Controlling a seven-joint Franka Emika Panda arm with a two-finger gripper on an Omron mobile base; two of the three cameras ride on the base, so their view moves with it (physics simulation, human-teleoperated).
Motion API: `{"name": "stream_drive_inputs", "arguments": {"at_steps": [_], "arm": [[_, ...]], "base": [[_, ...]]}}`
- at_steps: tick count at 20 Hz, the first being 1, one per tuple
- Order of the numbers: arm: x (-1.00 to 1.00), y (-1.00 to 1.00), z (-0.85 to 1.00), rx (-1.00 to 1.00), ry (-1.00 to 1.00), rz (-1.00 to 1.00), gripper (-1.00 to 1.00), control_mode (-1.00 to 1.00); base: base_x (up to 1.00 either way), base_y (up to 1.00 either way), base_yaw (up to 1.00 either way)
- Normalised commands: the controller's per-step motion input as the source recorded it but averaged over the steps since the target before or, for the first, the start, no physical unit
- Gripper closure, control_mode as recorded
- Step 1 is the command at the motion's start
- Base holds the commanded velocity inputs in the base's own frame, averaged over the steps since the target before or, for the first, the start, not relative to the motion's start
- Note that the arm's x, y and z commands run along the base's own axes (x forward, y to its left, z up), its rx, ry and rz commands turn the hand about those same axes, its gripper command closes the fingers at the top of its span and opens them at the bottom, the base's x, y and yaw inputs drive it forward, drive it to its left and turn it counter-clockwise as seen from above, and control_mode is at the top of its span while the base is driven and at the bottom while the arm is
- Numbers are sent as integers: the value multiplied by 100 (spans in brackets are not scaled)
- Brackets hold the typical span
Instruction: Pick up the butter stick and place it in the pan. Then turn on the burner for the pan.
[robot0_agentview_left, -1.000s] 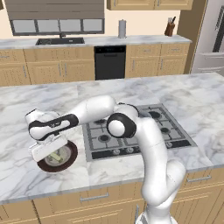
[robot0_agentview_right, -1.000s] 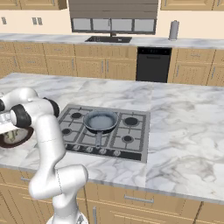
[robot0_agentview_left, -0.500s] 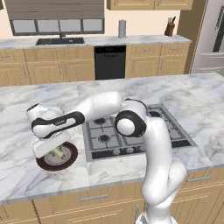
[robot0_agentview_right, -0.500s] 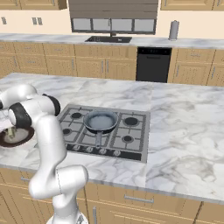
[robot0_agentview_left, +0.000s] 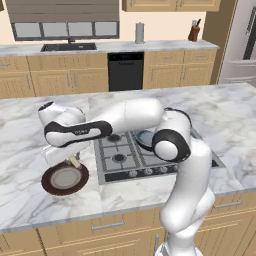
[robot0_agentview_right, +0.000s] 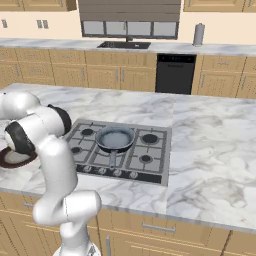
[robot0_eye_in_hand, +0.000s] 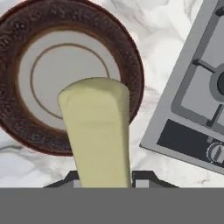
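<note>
The claw (robot0_eye_in_hand: 104, 181) is clamped tight on the butter stick (robot0_eye_in_hand: 97, 135), holding it clear above the brown plate (robot0_eye_in_hand: 131, 65) near the tabletop's (robot0_agentview_left: 30, 200) front left corner. The hand view gives that grip close up; the left base view catches just a pale sliver under the wrist. The pan (robot0_agentview_right: 115, 138) (plain in the right base view) sits on the stove (robot0_agentview_right: 150, 160).

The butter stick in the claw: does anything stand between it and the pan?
Nothing visible does. The butter stick hangs over the brown plate; open stove leads to the pan.
</note>
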Motion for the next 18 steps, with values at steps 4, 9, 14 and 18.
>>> {"name": "stream_drive_inputs", "arguments": {"at_steps": [4, 9, 14, 18], "arm": [[0, -87, 32, 9, -6, -9, 100, -100], [0, -96, 17, 10, -7, -10, 100, -100], [4, -100, 13, 13, 0, -9, 100, -100], [20, -100, 10, 15, 0, -8, 100, -100]], "base": [[0, 0, 0], [0, 0, 0], [0, 0, 0], [0, 0, 0]]}}
